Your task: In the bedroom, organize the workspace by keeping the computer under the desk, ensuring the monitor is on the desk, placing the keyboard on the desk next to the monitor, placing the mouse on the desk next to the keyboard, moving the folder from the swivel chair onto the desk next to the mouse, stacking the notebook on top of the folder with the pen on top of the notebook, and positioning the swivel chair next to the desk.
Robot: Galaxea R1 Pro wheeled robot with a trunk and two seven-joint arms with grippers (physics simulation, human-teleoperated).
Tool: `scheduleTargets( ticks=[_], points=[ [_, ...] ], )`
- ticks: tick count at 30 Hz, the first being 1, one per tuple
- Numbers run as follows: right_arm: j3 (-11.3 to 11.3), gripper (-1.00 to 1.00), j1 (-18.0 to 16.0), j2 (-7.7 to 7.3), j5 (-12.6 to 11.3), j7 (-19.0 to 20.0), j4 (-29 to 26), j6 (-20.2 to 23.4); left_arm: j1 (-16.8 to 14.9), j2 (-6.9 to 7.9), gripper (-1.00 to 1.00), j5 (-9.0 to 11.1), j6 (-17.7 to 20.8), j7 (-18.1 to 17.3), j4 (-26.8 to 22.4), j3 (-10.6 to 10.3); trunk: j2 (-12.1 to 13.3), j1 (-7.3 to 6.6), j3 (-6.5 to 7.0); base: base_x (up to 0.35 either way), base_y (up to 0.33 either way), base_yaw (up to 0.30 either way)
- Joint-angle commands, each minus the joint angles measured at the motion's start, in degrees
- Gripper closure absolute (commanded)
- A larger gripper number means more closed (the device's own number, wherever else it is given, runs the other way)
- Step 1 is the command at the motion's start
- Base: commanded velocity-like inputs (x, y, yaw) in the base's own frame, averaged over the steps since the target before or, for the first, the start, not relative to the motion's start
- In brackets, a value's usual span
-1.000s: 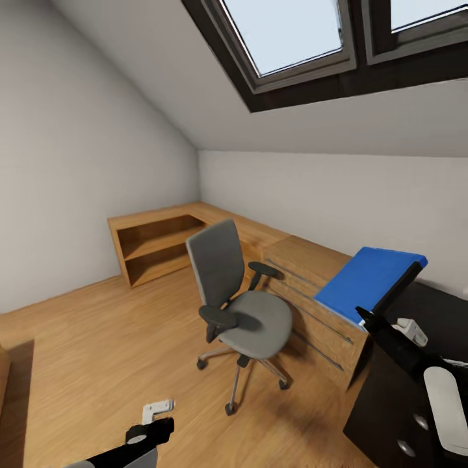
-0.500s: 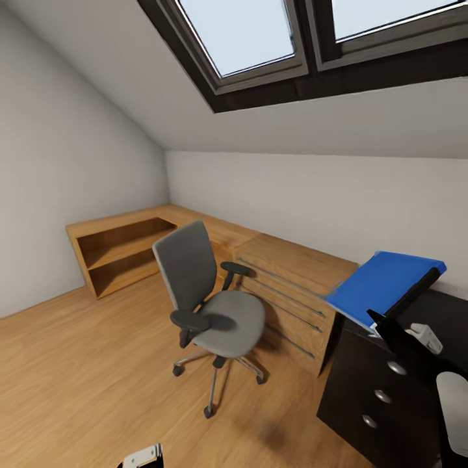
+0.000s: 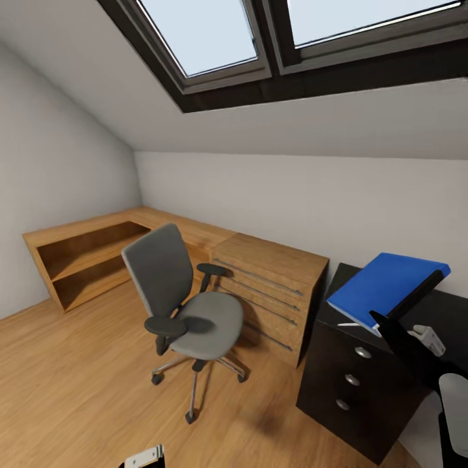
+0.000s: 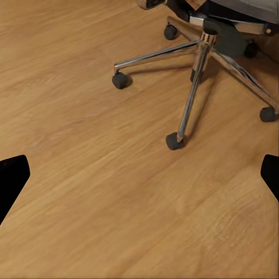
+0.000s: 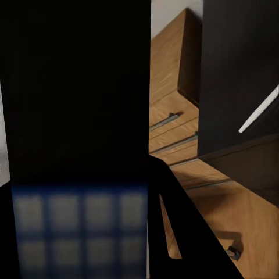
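The blue folder (image 3: 387,283) hangs tilted above the near corner of the black desk (image 3: 354,354), with my right gripper (image 3: 416,289) shut on it. In the right wrist view the folder (image 5: 75,226) is a dark, blurred slab close to the camera, beside one finger (image 5: 174,226). A slim white stick, probably the pen (image 5: 258,109), lies on the desk top (image 5: 232,70). The grey swivel chair (image 3: 182,302) stands on the floor left of the desk, its seat bare. My left gripper (image 4: 139,177) is open, low over the floor near the chair's chrome base (image 4: 195,81).
A light wooden drawer chest (image 3: 270,289) stands between the chair and the desk, joined to a low wooden shelf unit (image 3: 84,257) along the walls. Skylights (image 3: 201,32) sit in the sloped ceiling. Wood plank floor (image 3: 78,390) stretches left of the chair.
The whole picture has shifted left, so the camera has turned right and more of the desk shows. The folder stays in my right gripper. My left arm has dropped lower in the view.
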Motion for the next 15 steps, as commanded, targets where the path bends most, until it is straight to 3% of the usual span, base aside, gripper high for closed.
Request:
scheduleTargets(
  ticks=[1, 15],
  points=[
    [-0.1, 1.00, -0.1, 0.06, -0.4, -0.2, -0.1, 0.3, -0.1, -0.08, -1.00, 0.1, -0.2, 0.6, -0.2, -0.5, 0.4, -0.22, 0.12, 0.000, 0.000, -0.045],
    [0.1, 1.00, -0.1, 0.25, -0.4, -0.2, 0.0, 0.2, -0.1, -0.66, -1.00, 0.2, -0.2, 0.8, -0.2, -0.4, 6.0, -3.30, 2.52, 0.000, 0.000, -0.029]
  ],
)
